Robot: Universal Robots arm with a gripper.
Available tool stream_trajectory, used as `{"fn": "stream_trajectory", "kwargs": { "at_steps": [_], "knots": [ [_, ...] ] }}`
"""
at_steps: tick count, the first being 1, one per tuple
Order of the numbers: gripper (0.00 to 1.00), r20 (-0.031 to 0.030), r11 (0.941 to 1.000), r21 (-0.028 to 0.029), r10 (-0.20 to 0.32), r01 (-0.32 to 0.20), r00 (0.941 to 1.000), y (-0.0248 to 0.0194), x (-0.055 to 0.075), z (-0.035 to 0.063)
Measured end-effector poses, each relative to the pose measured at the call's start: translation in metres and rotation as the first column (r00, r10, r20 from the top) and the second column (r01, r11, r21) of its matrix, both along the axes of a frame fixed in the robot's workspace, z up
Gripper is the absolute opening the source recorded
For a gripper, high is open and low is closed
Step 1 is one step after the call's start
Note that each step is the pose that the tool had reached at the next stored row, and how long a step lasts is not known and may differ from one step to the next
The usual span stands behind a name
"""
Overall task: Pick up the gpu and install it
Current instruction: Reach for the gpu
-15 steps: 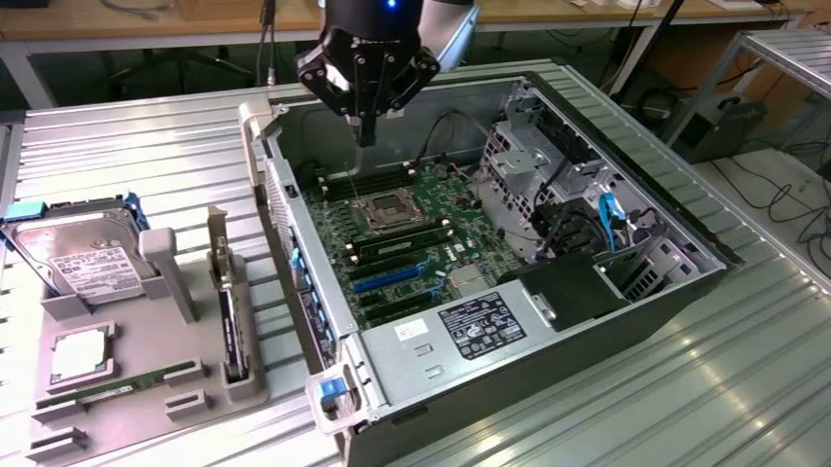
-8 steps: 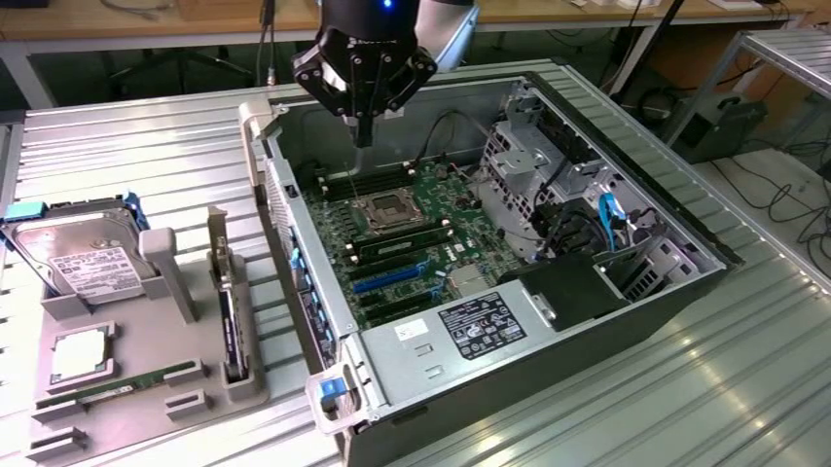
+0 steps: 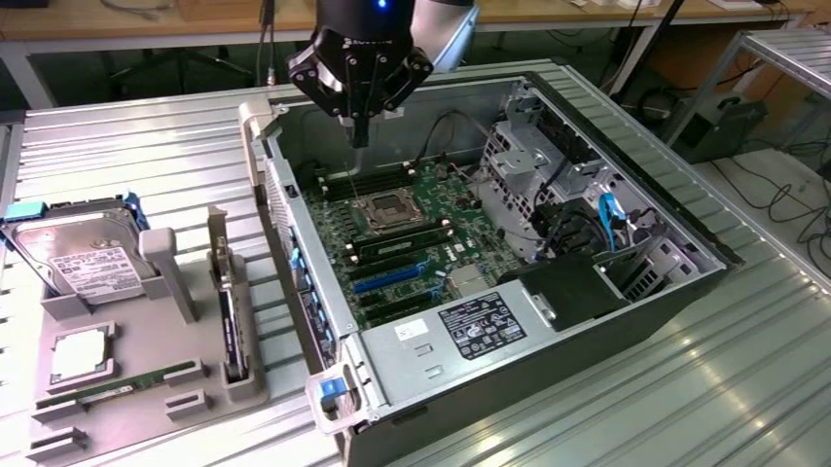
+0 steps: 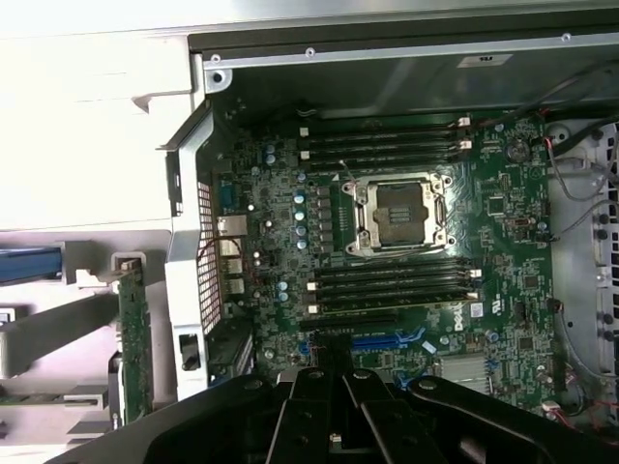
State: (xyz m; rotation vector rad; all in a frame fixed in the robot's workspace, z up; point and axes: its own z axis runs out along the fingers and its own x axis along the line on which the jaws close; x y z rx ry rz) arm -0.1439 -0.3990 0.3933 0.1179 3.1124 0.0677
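The gpu (image 3: 228, 311) stands on edge in a slot of the grey holder (image 3: 156, 331) at the exterior view's left, outside the computer case. In the wrist view the gpu (image 4: 132, 338) shows as a thin green board edge beside the case's rear wall. My gripper (image 3: 360, 131) hangs over the far end of the open case (image 3: 649, 292), above the motherboard (image 3: 415, 229), well away from the gpu. Its fingers are shut together with nothing between them. In the wrist view the gripper (image 4: 334, 365) points down over the blue expansion slots (image 4: 387, 341).
The holder also carries a silver hard drive (image 3: 78, 258), a processor chip (image 3: 81, 355) and a green memory stick (image 3: 117, 386). Inside the case are an open processor socket (image 3: 389, 209), memory slots, drive cages (image 3: 532, 165) and cables. Ribbed metal tabletop (image 3: 130, 156) surrounds everything.
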Motion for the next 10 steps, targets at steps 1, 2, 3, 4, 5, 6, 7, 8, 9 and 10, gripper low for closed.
{"fn": "stream_trajectory", "kwargs": {
  "at_steps": [1, 2, 3, 4, 5, 6, 7, 8, 9, 10],
  "knots": [
    [0.11, -0.0001, 1.0, -0.0001, 0.0, 0.0, 1.0, 0.0, -0.0006, 0.0],
    [0.11, -0.0001, 1.0, -0.0001, 0.0, 0.0, 1.0, 0.0, -0.0011, 0.0],
    [0.11, -0.0001, 1.0, -0.0001, 0.0, 0.0, 1.0, 0.0, -0.0016, 0.0],
    [0.11, 0.0, 1.0, 0.0, 0.0, 0.0, 1.0, 0.0, -0.0021, 0.0],
    [0.11, 0.0, 1.0, 0.0, 0.0, 0.0, 1.0, 0.0, -0.0026, 0.0],
    [0.11, 0.0, 1.0, -0.0001, 0.0, 0.0, 1.0, 0.0, -0.0031, 0.0],
    [0.11, 0.0, 1.0, 0.0, 0.0, 0.0, 1.0, 0.0, -0.0037, 0.0],
    [0.11, 0.0, 1.0, 0.0, 0.0, 0.0, 1.0, 0.0, -0.0043, 0.0],
    [0.11, 0.0, 1.0, 0.0, 0.0, 0.0, 1.0, 0.0, -0.0049, 0.0],
    [0.11, 0.0, 1.0, 0.0, 0.0, 0.0, 1.0, 0.0, -0.0058, 0.0]
  ]
}}
